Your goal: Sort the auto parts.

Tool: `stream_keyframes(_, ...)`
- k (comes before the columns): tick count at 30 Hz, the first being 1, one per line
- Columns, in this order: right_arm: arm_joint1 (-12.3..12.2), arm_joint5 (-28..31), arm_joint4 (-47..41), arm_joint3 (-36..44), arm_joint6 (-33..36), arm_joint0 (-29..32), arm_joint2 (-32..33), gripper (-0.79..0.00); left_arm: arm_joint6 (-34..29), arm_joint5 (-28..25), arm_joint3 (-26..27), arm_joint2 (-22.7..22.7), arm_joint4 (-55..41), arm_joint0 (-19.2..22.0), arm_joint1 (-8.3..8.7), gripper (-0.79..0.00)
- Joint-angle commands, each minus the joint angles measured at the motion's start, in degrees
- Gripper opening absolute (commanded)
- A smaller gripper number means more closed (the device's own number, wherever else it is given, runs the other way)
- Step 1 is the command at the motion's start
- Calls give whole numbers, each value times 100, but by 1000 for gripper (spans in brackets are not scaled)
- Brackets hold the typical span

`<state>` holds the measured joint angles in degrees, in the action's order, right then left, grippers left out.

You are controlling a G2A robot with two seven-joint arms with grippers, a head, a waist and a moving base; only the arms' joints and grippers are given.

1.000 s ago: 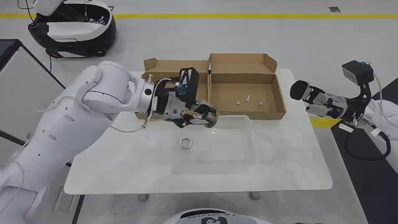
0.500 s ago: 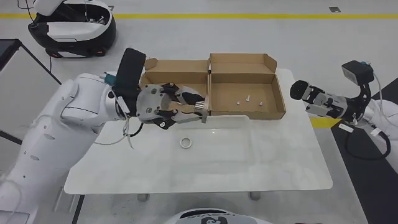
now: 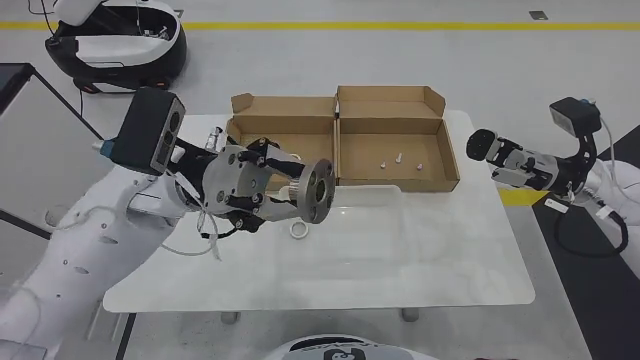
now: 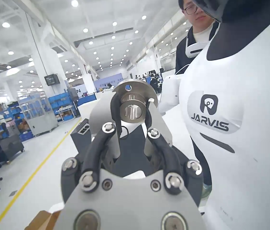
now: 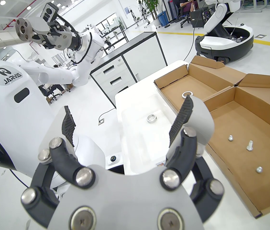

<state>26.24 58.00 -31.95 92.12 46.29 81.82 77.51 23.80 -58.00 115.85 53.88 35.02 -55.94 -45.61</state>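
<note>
My left gripper [image 4: 131,107] is shut on the hub of a round metal flange [image 4: 131,101]. It holds the flange [image 3: 316,191] raised above the table's middle left, disc face outward. The flange [image 5: 24,29] hangs high in the air in the right wrist view. A small metal ring [image 3: 298,228] lies in the white tray on the table [image 3: 400,250] under it. Another ring [image 5: 187,94] lies in the left cardboard box [image 3: 285,120]. Three small bolts [image 3: 400,158] lie in the right box [image 3: 370,165]. My right gripper [image 5: 125,120] stands open and empty beyond the table's right edge [image 3: 478,146].
The two open boxes stand side by side along the table's far edge. A parked robot base [image 3: 115,45] sits on the floor at the far left, and a grey drawer cabinet [image 5: 130,63] stands beside the table's left end.
The left arm has lifted the flange up from near the left box's front edge and turned its wrist, so the disc now faces out. The right arm has not moved.
</note>
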Motion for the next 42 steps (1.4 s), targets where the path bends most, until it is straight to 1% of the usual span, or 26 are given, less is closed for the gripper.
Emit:
stream_keyframes(1,0,0,0,0,0,0,0,0,857,0,-106,-220,660,75,64,-785)
stream_keyframes(2,0,0,0,0,0,0,0,0,1273,0,-139,-307,965,130,99,-785)
stream_keyframes(3,0,0,0,0,0,0,0,0,1557,0,-175,-361,1202,164,123,-785)
stream_keyframes(34,0,0,0,0,0,0,0,0,1557,0,-175,-361,1202,164,123,-785)
stream_keyframes(35,0,0,0,0,0,0,0,0,1557,0,-175,-361,1202,164,123,-770)
stream_keyframes(36,0,0,0,0,0,0,0,0,1531,34,-145,-368,1161,135,117,-785)
stream_keyframes(38,0,0,0,0,0,0,0,0,1482,101,-87,-347,997,70,90,-785)
stream_keyframes(42,0,0,0,0,0,0,0,0,1655,48,-47,-289,788,9,4,-785)
